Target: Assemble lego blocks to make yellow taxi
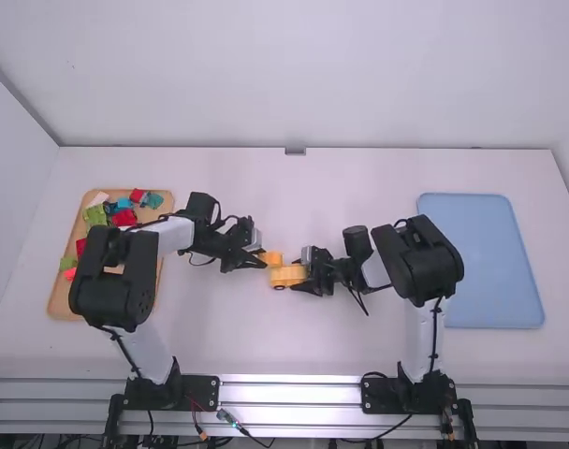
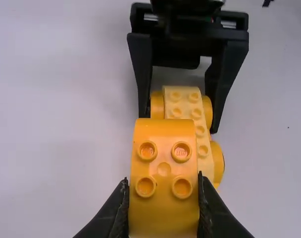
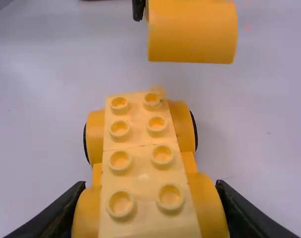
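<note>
- High view: left claw (image 1: 259,262) and right claw (image 1: 303,274) nearly meet near mid-counter (image 1: 219,327), yellow parts between them.
- Left claw clamped on yellow block (image 1: 272,258); right claw clamped on yellow car base (image 1: 286,276), block just beside base here.
- Wooden tray (image 1: 60,307) on the robot's left side of the counter, loose bricks inside: red (image 1: 124,218), green (image 1: 95,215), teal (image 1: 154,200), some others partly hidden.
- Blue tray (image 1: 481,262) lying flat, robot's right side of counter.
- Left wrist view: left claw (image 2: 163,198) shut on both sides of the yellow block, four round studs (image 2: 181,151) facing the camera, rounded edge.
- Farther off, right claw has one finger on each side of the car base, pale studded top between them; block covers part of it.
- Right wrist view: right claw (image 3: 150,188) clamped around the car base, one finger per side.
- Base has pale yellow top, eight studs, brighter yellow sides, black wheel edges (image 3: 193,130) at the far end.
- Yellow block past the base's far end, gap visible between them, black fingertip of left claw at its side.
</note>
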